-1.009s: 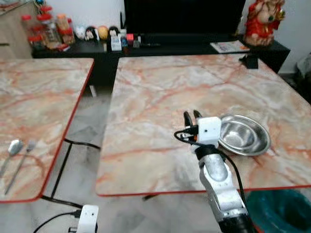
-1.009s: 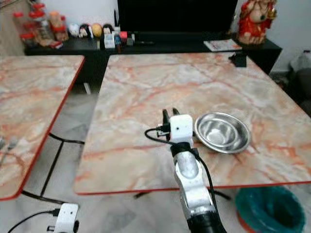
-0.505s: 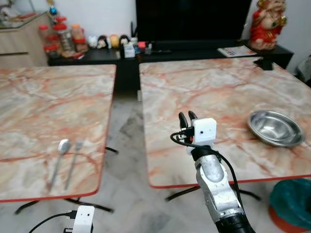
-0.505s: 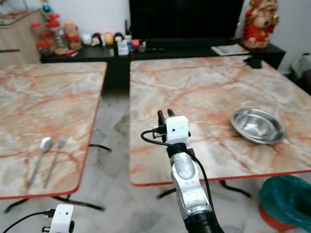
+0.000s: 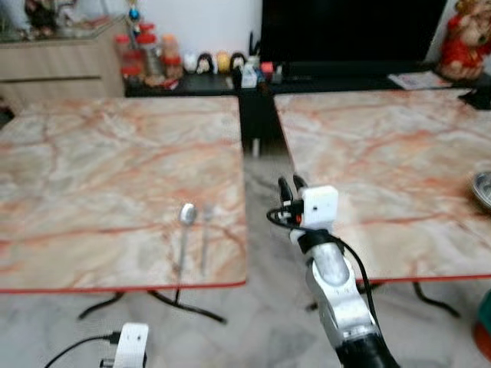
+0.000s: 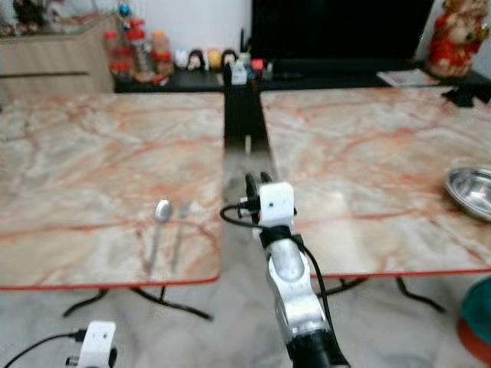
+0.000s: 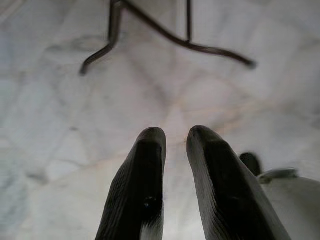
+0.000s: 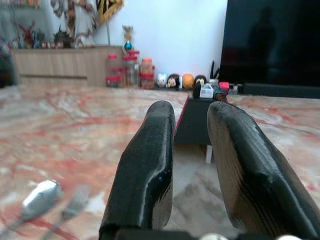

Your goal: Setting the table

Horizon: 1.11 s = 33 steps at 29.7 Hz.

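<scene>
Overhead, spoon [image 5: 186,214] and fork [image 5: 205,222] lie together; floorward, the left gripper [image 7: 175,142] hangs slightly parted, empty.

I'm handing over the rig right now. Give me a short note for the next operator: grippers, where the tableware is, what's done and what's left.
Right gripper: raised over the gap between the two marble tables, fingers slightly apart, holding nothing.
Left gripper: hanging low over the floor, fingers slightly apart, holding nothing.
Spoon and fork: side by side near the front right corner of the left table.
Steel bowl: on the right table, toward its front edge.
Done: bowl is on the right table.
Left: likely pick up the spoon and fork and set them by the bowl.
</scene>
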Tool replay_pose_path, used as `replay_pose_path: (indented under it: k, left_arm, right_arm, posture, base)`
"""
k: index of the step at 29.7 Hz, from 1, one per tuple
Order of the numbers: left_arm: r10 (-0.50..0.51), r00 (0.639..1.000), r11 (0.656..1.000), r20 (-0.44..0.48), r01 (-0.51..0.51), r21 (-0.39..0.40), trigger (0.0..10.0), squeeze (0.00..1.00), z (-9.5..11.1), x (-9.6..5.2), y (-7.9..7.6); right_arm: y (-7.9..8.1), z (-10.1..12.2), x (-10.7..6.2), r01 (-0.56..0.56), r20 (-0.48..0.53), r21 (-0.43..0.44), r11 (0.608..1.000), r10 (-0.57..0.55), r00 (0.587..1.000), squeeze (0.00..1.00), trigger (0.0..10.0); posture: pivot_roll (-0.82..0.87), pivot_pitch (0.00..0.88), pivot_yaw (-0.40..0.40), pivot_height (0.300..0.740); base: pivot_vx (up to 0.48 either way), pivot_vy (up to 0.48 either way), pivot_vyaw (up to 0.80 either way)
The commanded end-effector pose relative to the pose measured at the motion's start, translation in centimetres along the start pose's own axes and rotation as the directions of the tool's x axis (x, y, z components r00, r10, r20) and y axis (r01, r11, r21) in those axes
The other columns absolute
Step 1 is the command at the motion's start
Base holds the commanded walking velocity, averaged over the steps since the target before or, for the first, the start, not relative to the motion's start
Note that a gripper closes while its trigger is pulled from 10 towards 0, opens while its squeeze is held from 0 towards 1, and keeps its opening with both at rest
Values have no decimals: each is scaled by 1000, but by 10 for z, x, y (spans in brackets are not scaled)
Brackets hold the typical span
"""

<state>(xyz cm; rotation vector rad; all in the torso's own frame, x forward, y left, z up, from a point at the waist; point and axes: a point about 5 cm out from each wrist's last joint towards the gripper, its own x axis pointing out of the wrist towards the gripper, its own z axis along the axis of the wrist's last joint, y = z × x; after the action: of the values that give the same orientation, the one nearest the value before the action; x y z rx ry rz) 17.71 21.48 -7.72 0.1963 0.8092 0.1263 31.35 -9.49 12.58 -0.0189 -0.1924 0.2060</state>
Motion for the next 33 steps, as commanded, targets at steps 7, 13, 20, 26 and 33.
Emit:
replay_pose_path:
  k: [7,13,20,26,33]
  left_arm:
    - [-5,1000,1000,2,5,-15,10000,0,1,0,-5]
    - [-2,1000,1000,0,2,-15,10000,0,0,0,-4]
    - [-7,1000,1000,9,7,-1,10000,0,1,0,-5]
    - [-14,1000,1000,9,14,-1,10000,0,2,0,-7]
    - [-19,1000,1000,3,19,-7,10000,0,1,0,-8]
  right_arm:
    - [-8,-23,-15,8,-52,19,1000,-7,999,0,10000]
    - [-10,-33,-26,-5,-68,-13,1000,4,998,0,10000]
    - [-19,-45,-35,10,-100,-41,999,-14,995,0,10000]
    - [-23,-44,-30,28,-94,-51,998,-33,995,0,10000]
    - [-23,-36,-18,60,-66,-6,998,-61,996,0,10000]
  posture:
    - [30,9,38,740]
    - [25,13,42,740]
    - [22,16,43,740]
    - [23,14,44,740]
    - [27,10,46,740]
  base:
    - [0,440,0]
    - [0,419,0]
    - [0,224,0]
    - [0,0,0]
    - [0,0,0]
